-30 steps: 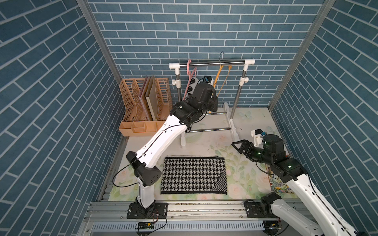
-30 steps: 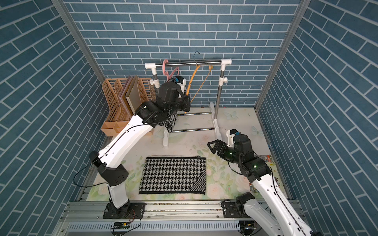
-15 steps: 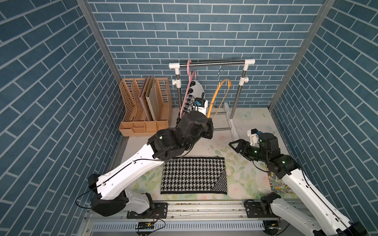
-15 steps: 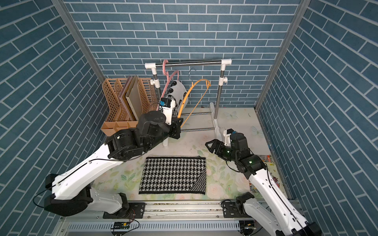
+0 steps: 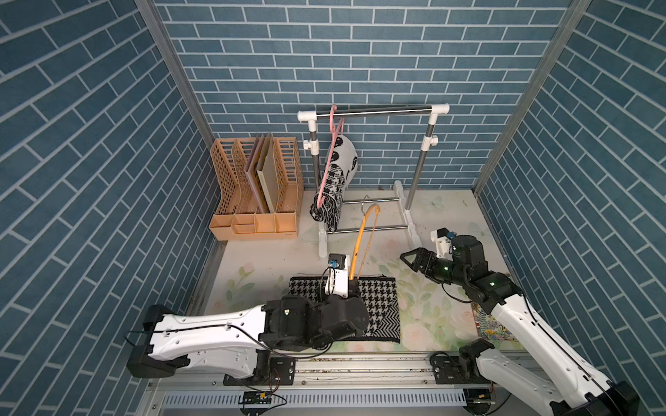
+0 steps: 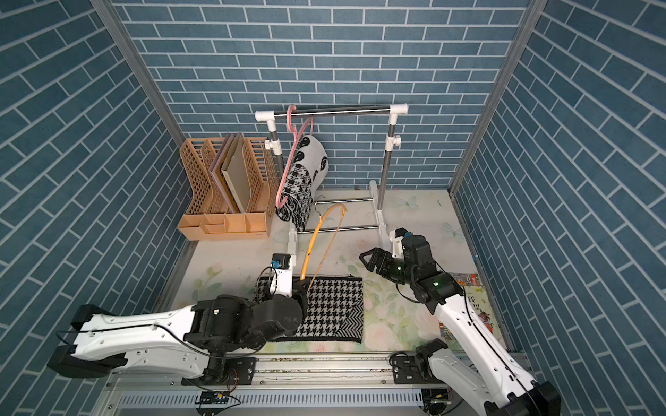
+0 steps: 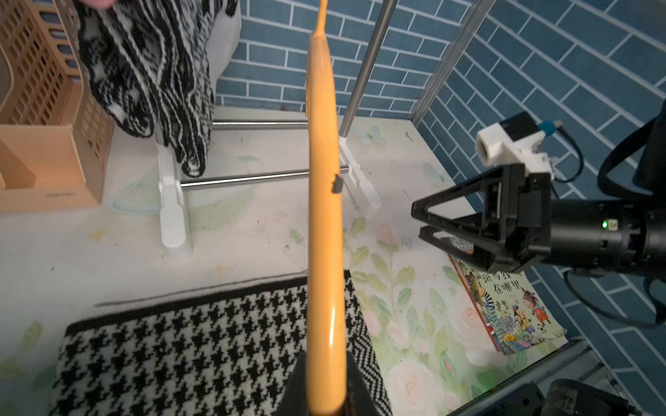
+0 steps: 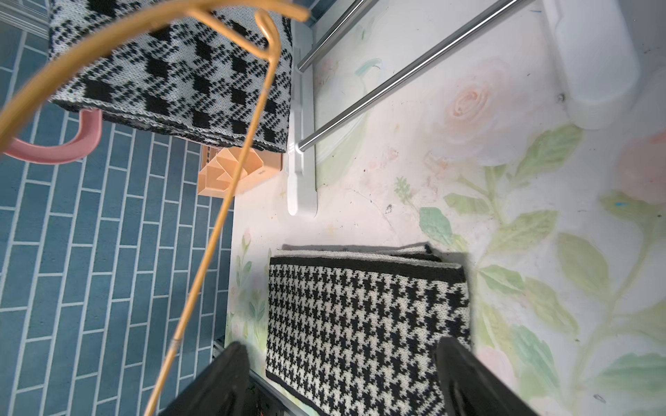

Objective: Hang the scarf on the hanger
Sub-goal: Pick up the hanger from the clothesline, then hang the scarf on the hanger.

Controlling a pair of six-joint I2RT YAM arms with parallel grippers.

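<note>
- In both top views: blue brick walls, floral desk; two scarves, the folded scarf flat on the desk, the hung scarf on the pink hanger; two hangers, one rack.
- Left wrist: left pincer clenched on the orange hanger.
- Right wrist: right pincer released, empty, near the folded scarf.

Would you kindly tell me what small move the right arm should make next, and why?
Probably lower the open right end effector toward the nearest edge of the houndstooth scarf. It lies folded flat, untouched, while the left end effector holds the orange hanger above it.
</note>
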